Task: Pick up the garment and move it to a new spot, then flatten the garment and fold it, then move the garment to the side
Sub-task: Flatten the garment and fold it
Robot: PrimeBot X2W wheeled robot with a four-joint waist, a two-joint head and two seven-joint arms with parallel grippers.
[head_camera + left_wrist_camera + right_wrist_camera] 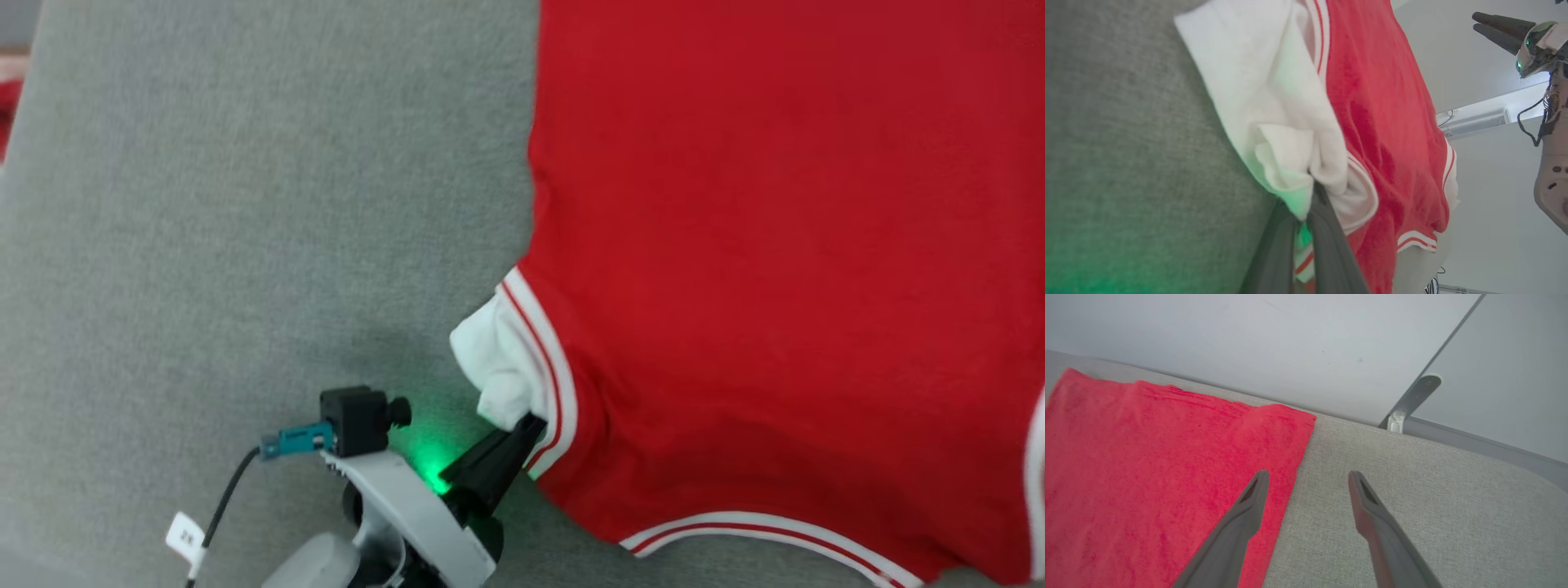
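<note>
Lengthwise, the garment lies flat on the grey fabric surface, neckline end toward the robot and hem away. The left gripper pinches its white sleeve. The right gripper gapes wide, empty, over the garment's side edge.
</note>
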